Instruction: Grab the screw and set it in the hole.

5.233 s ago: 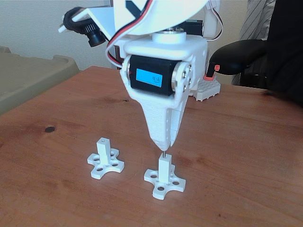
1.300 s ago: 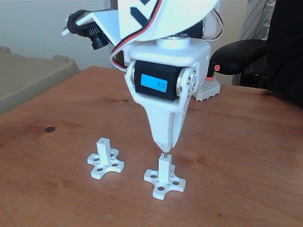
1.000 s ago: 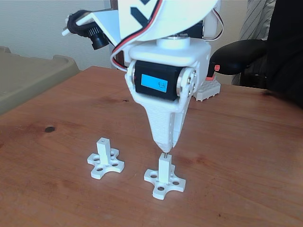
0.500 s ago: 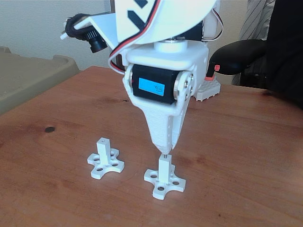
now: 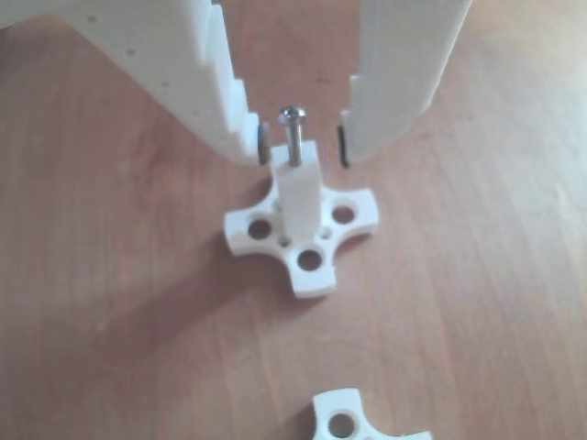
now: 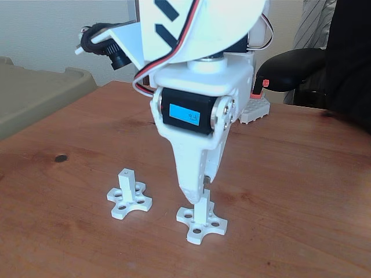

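Essentially complete: the gripper (image 5: 302,147) stands with its jaws parted on either side of the screw (image 5: 293,134), a visible gap between each dark pad and the shank, so it has hold of nothing. In the other view the screw stands upright, its lower end entered in the hole in the top face of the post (image 5: 298,188) and its round head well above that face; how deep the shank sits cannot be told. The post rises from a cross-shaped base (image 5: 309,261) resting flat on the wooden table (image 5: 477,302), and the larger holes in the base lobes are empty. In the fixed view the gripper (image 6: 195,195) points straight down, its tips reaching level with the top of the post (image 6: 201,209), and the screw (image 6: 207,180) shows only as a sliver beside the near finger. A second post (image 6: 127,184), with an empty hole in its top, stands apart to the left in that view. By judgement, the grasp, carry and insertion are done; what remains is to lift the arm straight up without brushing the screw head, since a sideways nudge could tip the loosely seated screw or the light post.
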Controlling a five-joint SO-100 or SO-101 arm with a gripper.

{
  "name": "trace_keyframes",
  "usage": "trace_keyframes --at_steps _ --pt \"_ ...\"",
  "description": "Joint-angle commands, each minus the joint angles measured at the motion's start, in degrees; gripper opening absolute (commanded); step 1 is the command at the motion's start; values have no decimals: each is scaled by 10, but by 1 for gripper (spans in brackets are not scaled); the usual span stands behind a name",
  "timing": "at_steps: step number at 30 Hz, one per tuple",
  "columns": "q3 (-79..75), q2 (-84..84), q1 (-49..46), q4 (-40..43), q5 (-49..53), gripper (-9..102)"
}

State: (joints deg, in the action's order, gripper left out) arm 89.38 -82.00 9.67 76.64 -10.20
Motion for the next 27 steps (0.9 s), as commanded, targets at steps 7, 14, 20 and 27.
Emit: trace_keyframes --at_steps 7,14,20,27 --pt "-38 -31 -29 15 14 20" --pt "-27 -68 -56 23 34 21" --pt "-5 -112 -61 29 40 19" --pt "61 -187 -62 9 56 7"
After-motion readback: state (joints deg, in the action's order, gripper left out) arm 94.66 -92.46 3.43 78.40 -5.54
